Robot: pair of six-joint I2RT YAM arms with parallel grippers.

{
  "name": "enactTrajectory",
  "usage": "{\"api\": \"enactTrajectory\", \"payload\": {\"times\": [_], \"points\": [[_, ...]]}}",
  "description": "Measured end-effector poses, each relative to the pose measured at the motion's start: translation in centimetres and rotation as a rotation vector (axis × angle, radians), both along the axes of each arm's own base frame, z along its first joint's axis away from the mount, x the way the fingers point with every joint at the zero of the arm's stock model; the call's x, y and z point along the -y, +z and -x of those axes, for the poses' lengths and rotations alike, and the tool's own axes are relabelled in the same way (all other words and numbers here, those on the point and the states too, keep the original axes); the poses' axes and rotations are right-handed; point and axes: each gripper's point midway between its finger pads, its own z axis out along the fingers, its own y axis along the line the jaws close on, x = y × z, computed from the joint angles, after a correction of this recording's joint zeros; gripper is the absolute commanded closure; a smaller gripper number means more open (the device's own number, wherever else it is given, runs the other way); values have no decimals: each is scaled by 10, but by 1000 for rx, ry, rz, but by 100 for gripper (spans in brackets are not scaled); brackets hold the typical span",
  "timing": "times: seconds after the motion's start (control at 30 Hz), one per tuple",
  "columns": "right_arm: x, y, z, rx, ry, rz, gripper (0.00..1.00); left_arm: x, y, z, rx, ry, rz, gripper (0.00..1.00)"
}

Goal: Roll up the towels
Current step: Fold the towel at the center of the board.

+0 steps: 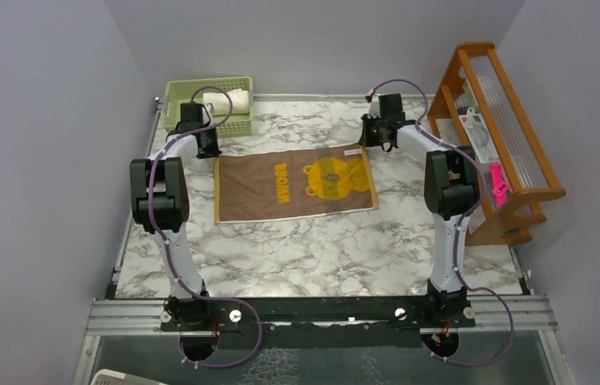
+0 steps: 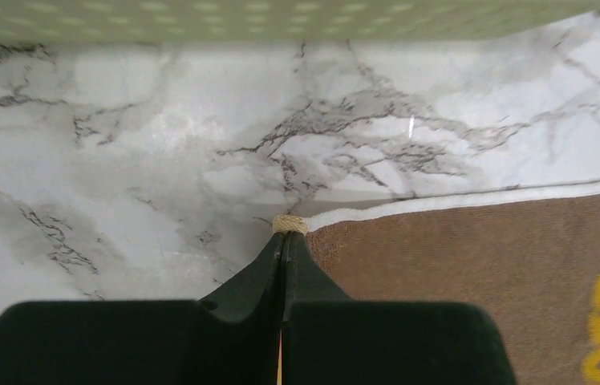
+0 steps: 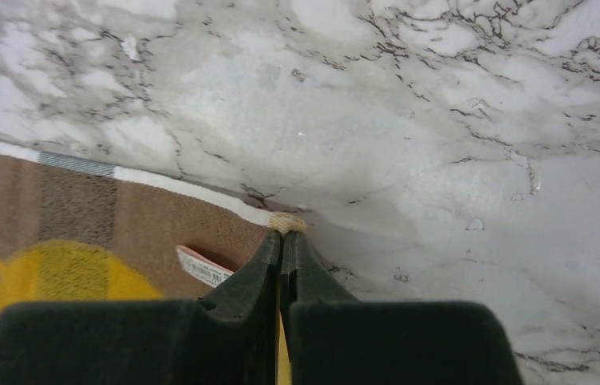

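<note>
**Both hands pinching the far corners of the spread towel**

The left hand (image 2: 284,237) is clenching its fingers tight on the far left corner of the mustard-and-brown towel (image 1: 295,183); a nub of the beige hem is poking out past its tips. The right hand (image 3: 283,237) is doing the same at the far right corner, fingers pressed together on the hem, with a small white label (image 3: 200,266) lying on the cloth just to its left. Between the two hands the towel is lying flat on the marble desk (image 1: 321,249), reaching from them back toward the arm bases. Just beyond the left hand, the pale green basket (image 1: 175,112) is holding the cream towel (image 1: 227,101), already rolled. To the right of the right hand a wooden rack (image 1: 521,188) is standing at the desk's edge.
</note>
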Motion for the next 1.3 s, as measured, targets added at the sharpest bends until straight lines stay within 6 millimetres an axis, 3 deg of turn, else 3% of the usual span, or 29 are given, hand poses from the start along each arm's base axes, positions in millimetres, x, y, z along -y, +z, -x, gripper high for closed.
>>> {"api": "enactTrajectory", "payload": {"times": [0.3,0.43,0.53,0.67,0.83,1.07,1.3], "points": [[-7,80,-2,126,-16,-79,100,-1,74,-27,227,2,-1,100],[5,100,3,180,-66,-76,100,-9,90,-34,284,21,-4,100],[17,98,20,169,-111,-88,100,-18,90,-28,304,48,5,100],[26,84,47,129,-152,-114,100,-13,81,-9,286,47,38,100],[31,67,76,76,-178,-126,100,-7,67,21,252,59,73,100],[37,60,107,40,-203,-139,100,0,56,61,212,105,129,100],[39,42,138,-23,-206,-150,100,2,41,87,156,119,135,100]]}}
